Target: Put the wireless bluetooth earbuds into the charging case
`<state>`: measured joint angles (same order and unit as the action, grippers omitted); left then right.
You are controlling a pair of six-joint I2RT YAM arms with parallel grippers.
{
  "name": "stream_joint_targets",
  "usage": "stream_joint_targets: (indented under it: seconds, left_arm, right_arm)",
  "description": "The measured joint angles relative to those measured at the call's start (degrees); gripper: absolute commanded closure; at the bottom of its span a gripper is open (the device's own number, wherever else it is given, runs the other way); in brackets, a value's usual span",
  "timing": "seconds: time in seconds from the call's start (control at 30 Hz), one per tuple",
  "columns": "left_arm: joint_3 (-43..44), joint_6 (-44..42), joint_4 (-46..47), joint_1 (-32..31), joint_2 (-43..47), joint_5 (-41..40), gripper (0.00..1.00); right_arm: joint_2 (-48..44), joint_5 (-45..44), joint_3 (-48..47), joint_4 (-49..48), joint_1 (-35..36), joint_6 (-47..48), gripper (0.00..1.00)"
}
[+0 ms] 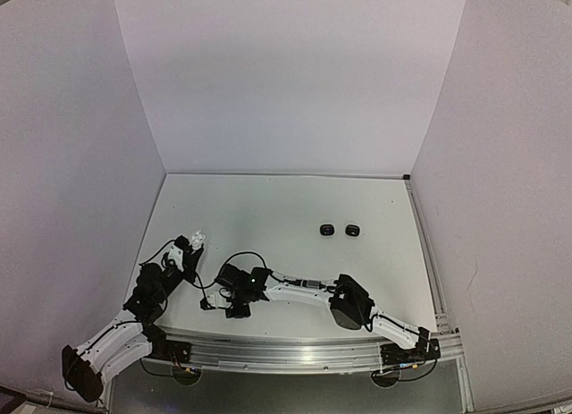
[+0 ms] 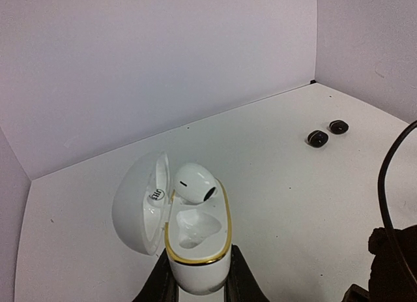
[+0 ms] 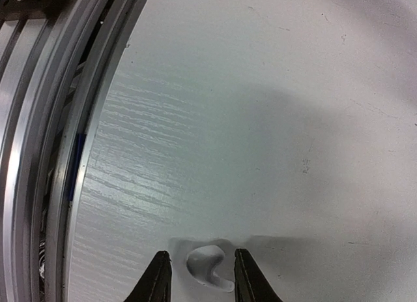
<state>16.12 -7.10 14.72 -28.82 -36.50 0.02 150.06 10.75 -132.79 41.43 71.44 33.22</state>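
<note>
Plain white panels [image 1: 286, 92] are closing in a white table [image 1: 286, 208] on three sides, and a ribbed aluminium rail [image 1: 295, 350] is running along its near edge. At about 9 o'clock on the table, the left gripper [image 2: 201, 290] is clamping the lower body of a glossy white oval charging case with a gold rim [image 2: 195, 253], its black fingers [image 2: 158, 286] pressing in from both sides. The case's lid [image 2: 139, 204] is standing open toward 9 o'clock. A white rounded earbud [image 2: 193, 183] is sitting in the socket at 12 o'clock, tilted and not fully down, while the socket at 6 o'clock is lying bare.

Toward 7 o'clock on the table, the right gripper [image 3: 201, 256] is hanging low with its fingers parted, straddling a second white comma-shaped earbud [image 3: 208, 266] that is lying on the table near the rail. Whether the fingers are touching that bud is unclear.

Two small black rounded pieces [image 1: 327, 229] [image 1: 352, 229] are lying side by side toward 2 o'clock from the table's centre, well apart from both grippers. They are too small to tell buds from cases.
</note>
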Motion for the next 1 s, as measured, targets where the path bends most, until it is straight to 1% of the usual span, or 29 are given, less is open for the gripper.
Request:
stream_joint_targets:
  seconds: [0.23,0.43,0.53,0.63,0.77,0.9,1.0]
  left_arm:
    - [0.0,-0.5,-0.8,0.0,-0.7,1.4,1.0]
    - [0.0,-0.5,-1.2,0.0,-1.3,2.2,1.0]
    - [0.0,-0.4,-1.2,0.0,-1.3,2.5,1.0]
    - [0.0,-0.4,-1.2,0.0,-1.3,2.9,1.0]
    - [0.0,-0.4,-1.2,0.0,-1.4,2.9,1.0]
    - [0.0,-0.4,-0.8,0.0,-1.4,2.8,1.0]
    - [0.0,-0.4,0.3,0.2,-1.4,2.8,1.0]
  right_arm:
    - [0.1,-0.2,0.5,0.3,0.0,0.3,0.73]
    - [0.7,-0.1,-0.1,0.4,0.2,0.5,0.77]
    - [1.0,-0.2,-0.6,0.5,0.4,0.6,0.81]
    - [1.0,-0.2,-0.6,0.5,0.4,0.8,0.91]
    - [1.0,-0.3,-0.8,0.5,0.5,0.9,1.0]
    - [1.5,-0.6,-2.1,1.4,0.6,-0.5,1.0]
    - [1.8,-0.5,-3.5,2.7,0.6,-3.7,1.0]
